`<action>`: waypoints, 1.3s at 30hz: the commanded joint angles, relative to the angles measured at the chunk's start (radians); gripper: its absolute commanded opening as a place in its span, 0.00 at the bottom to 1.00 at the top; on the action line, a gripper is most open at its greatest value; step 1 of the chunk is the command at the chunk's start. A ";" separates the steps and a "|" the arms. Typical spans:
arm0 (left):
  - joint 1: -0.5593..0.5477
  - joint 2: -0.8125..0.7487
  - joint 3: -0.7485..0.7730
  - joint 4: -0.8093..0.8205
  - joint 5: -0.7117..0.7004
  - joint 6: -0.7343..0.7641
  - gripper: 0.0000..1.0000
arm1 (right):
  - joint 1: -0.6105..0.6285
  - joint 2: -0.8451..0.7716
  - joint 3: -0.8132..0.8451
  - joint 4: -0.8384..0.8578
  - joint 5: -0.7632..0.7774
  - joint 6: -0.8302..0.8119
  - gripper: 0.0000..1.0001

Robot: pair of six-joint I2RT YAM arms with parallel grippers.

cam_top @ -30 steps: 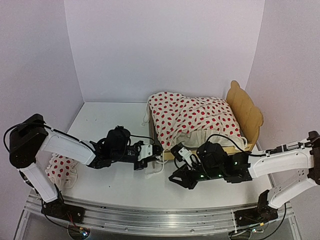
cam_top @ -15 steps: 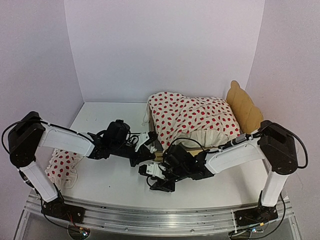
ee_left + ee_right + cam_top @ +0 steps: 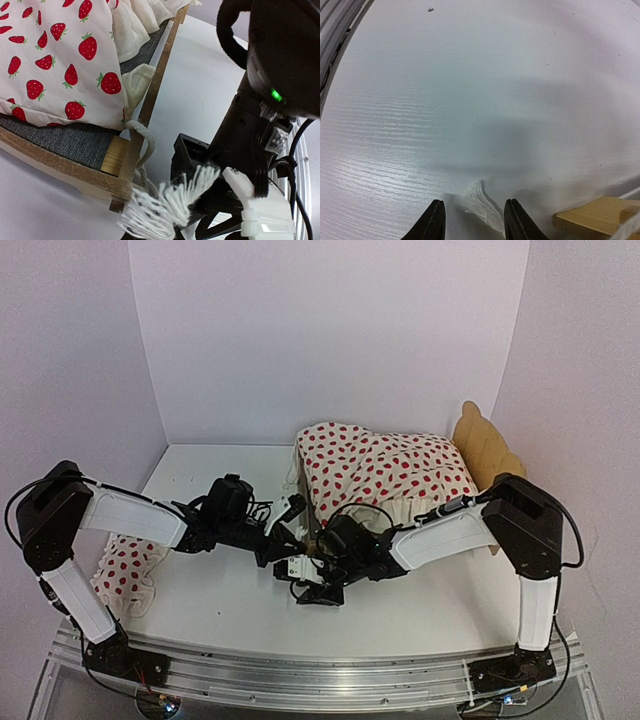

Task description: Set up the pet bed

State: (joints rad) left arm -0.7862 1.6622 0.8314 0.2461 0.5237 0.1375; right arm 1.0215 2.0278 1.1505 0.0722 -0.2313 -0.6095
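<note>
The pet bed stands at the right, its plywood headboard upright and a cream red-dotted cloth heaped over it. The left wrist view shows its foot corner and grey mattress pad. A white cord ends in a frayed tassel that sticks out of my left gripper, which is shut on it just off that corner. My right gripper hovers low next to it, open, with a second tassel between its fingers.
A small red-dotted pillow lies at the left near the left arm's base. White walls close the back and sides. The metal rail runs along the near table edge. The two grippers are almost touching.
My right arm has swung left from the bed's long side to its foot corner and now straddles the second tassel with wider jaws. My left gripper has shifted slightly, still shut.
</note>
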 commanded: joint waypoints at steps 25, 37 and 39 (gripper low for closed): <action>0.026 0.005 -0.036 0.093 0.064 0.087 0.00 | -0.021 -0.234 -0.080 -0.172 -0.197 0.360 0.00; -0.101 0.027 -0.097 0.078 0.125 0.262 0.07 | -0.084 -0.349 -0.349 0.277 -0.209 0.869 0.00; -0.113 0.023 -0.109 0.072 0.125 0.255 0.21 | -0.093 -0.350 -0.371 0.332 -0.197 0.923 0.00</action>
State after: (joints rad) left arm -0.8644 1.6848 0.7505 0.3145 0.6266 0.3386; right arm 0.9479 1.6863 0.8107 0.1912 -0.4189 0.1103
